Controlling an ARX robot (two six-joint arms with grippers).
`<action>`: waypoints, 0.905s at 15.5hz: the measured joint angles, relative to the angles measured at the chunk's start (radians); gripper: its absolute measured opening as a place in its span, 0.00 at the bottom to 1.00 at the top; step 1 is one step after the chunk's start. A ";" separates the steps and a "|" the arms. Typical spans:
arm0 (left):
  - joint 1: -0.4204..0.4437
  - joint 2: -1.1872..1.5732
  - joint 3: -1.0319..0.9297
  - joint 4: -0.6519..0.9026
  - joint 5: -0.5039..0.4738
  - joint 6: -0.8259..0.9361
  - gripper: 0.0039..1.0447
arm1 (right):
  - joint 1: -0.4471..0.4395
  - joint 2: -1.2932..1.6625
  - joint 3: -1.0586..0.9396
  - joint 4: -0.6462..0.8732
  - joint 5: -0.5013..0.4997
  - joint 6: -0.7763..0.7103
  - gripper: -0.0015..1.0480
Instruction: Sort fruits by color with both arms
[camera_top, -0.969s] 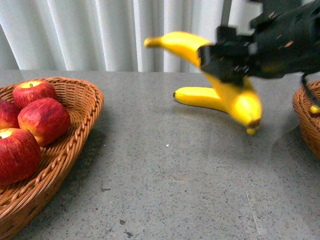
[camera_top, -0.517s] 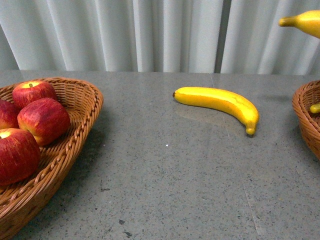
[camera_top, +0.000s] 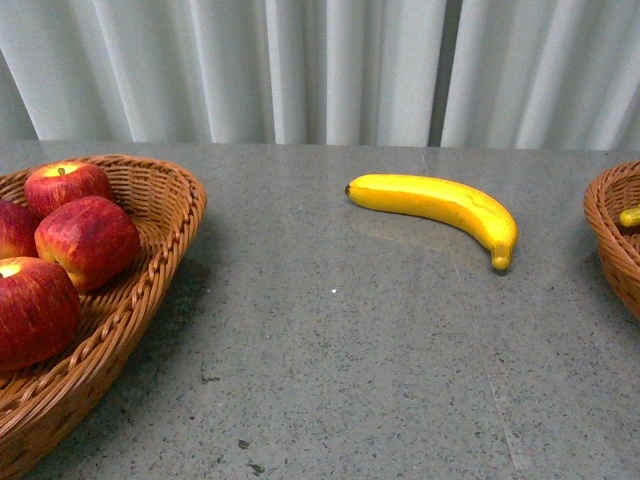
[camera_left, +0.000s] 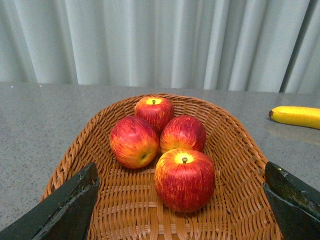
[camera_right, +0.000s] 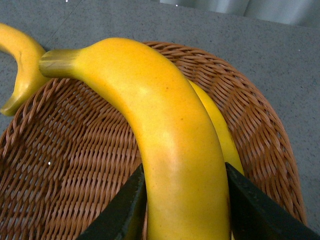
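Observation:
Several red apples (camera_top: 88, 240) lie in the left wicker basket (camera_top: 165, 250). They also show in the left wrist view (camera_left: 185, 180). My left gripper (camera_left: 181, 175) hangs open and empty over that basket (camera_left: 240, 150), its jaws wide on either side of the nearest apple. My right gripper (camera_right: 185, 200) is shut on a yellow banana (camera_right: 165, 140) and holds it over the right wicker basket (camera_right: 65, 165). Another banana (camera_right: 220, 125) lies in that basket beneath it. One banana (camera_top: 440, 205) lies on the grey table; it also shows in the right wrist view (camera_right: 20, 60). Neither arm shows in the front view.
The right basket (camera_top: 612, 245) is cut by the front view's right edge, with a banana tip (camera_top: 630, 215) inside. White curtains (camera_top: 320, 70) hang behind the grey table (camera_top: 330, 360). The loose banana shows at the left wrist view's edge (camera_left: 297, 116).
The right arm carried its banana to the right, from above the table banana out of the front view. The apples and the table banana have not moved.

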 joint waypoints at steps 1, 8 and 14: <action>0.000 0.000 0.000 0.000 0.000 0.000 0.94 | -0.019 -0.024 -0.002 -0.037 -0.023 -0.024 0.47; 0.000 0.000 0.000 0.000 0.000 0.000 0.94 | 0.219 -0.054 0.073 0.095 -0.013 0.068 0.94; 0.000 0.000 0.000 0.000 0.000 0.000 0.94 | 0.638 0.332 0.340 0.153 0.145 0.231 0.94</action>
